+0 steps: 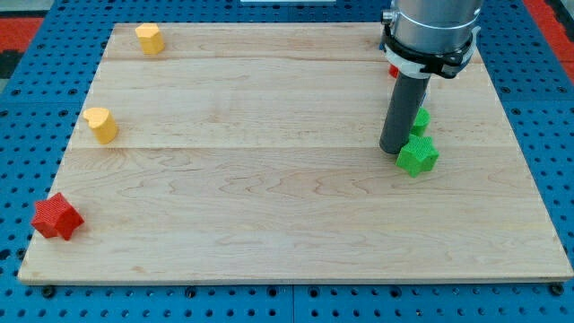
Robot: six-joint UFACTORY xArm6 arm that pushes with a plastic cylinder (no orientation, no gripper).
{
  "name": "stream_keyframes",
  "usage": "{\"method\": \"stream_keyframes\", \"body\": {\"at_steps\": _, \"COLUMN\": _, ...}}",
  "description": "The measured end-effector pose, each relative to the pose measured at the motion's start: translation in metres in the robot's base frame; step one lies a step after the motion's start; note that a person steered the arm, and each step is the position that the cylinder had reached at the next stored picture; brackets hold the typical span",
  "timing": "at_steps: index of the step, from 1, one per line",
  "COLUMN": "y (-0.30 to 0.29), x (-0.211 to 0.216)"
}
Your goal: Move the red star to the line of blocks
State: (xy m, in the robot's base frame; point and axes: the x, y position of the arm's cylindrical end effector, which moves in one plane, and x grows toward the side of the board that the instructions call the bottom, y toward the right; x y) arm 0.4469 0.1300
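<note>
We are looking down at a pale wooden board lying on a blue pegboard table. The red star is sitting near the board's corner at the view's bottom left, well apart from everything else and far from our arm.

Two yellow blocks are lying along the view's left side. One yellow block is resting near the top left corner, and a second yellow block is sitting lower down, close to the left edge, between that first one and the red star. Their exact shapes are hard to make out.

Over on the view's right, our dark rod is reaching down from the grey arm housing. My tip is standing on the board just beside a green star, at its left; whether they are touching we cannot tell. Another green block is peeking out from behind the rod, mostly hidden, just above the green star. A bit of a red block is showing beside the arm housing, with its shape hidden.

The rod has no jaws and is holding nothing.
</note>
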Motion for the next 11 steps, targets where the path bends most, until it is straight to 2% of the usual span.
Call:
{"method": "stream_keyframes", "body": {"at_steps": 1, "y": -0.010, "x": 0.000}}
{"method": "stream_keyframes", "body": {"at_steps": 5, "y": -0.298, "x": 0.007}}
{"method": "stream_keyframes", "body": {"at_steps": 7, "y": -0.408, "x": 0.007}}
{"method": "stream_keyframes", "body": {"at_steps": 8, "y": -0.434, "x": 0.017}}
{"method": "stream_keyframes", "body": {"at_steps": 9, "y": -0.431, "x": 0.055}}
{"method": "stream_keyframes", "body": {"at_steps": 10, "y": -0.425, "x": 0.102}}
{"method": "stream_keyframes", "body": {"at_steps": 11, "y": -0.387, "x": 0.104}}
